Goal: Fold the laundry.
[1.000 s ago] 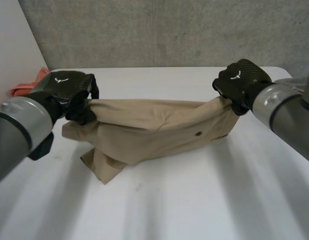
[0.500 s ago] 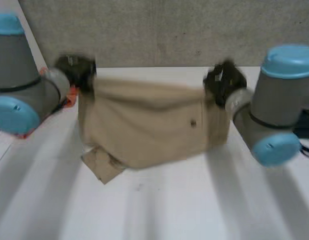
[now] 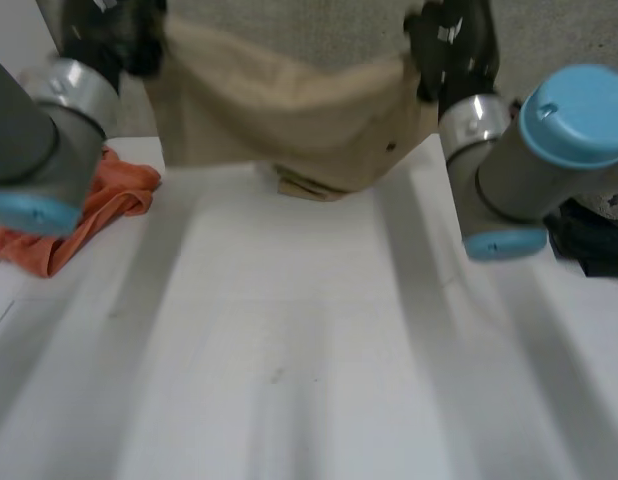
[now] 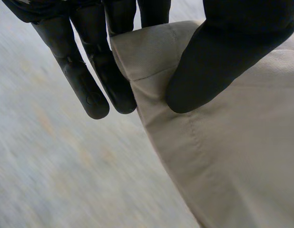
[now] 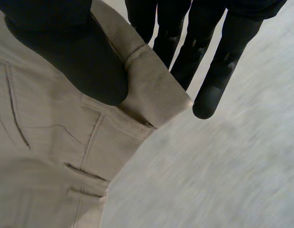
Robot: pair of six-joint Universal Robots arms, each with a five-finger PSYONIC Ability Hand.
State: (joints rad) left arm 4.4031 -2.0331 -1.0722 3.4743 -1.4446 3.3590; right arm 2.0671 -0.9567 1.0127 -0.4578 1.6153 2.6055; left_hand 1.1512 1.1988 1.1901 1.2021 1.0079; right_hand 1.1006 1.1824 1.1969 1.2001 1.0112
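A beige pair of trousers [image 3: 289,110] hangs in the air above the far part of the white table [image 3: 289,340], stretched between my two hands. My left hand [image 3: 114,35] pinches one upper corner of the cloth [image 4: 223,142] between thumb [image 4: 223,61] and fingers [image 4: 85,80]. At the other upper corner my right hand [image 3: 451,45] clamps the waistband [image 5: 151,95] between its thumb [image 5: 85,61] and fingers [image 5: 213,80]. The lower hem of the trousers hangs just above the table's far edge.
An orange cloth [image 3: 84,215] lies crumpled at the table's left side, partly under my left forearm [image 3: 34,140]. A grey wall stands behind the table. Dark items [image 3: 594,235] sit off the table's right side.
Both hands have lifted the trousers off the table and carried them up and away. The cloth now hangs free instead of hanging with its lower part on the surface.
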